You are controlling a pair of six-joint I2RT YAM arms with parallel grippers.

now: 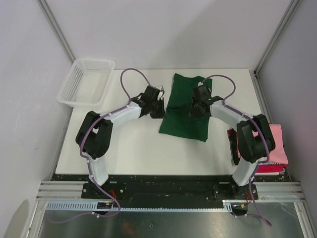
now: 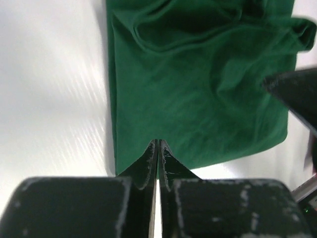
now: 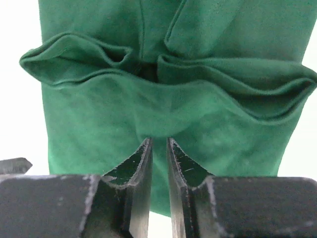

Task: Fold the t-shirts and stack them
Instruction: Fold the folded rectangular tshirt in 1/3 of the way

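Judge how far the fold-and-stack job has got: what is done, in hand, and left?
Done: the pink t-shirt and the red t-shirt lie folded and stacked on the right. In hand: the green t-shirt lies partly folded in the middle, the left gripper shut at its edge, the right gripper over its folds. Left: finishing that fold and adding it to the stack.

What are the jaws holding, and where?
Left jaws are shut and empty at the green shirt's left edge; right jaws almost shut over its middle, hold unclear.

A white plastic mesh basket (image 1: 69, 85) sits at the far left corner of a white table (image 1: 143, 148). Pale walls (image 1: 163, 29) enclose the table on three sides.
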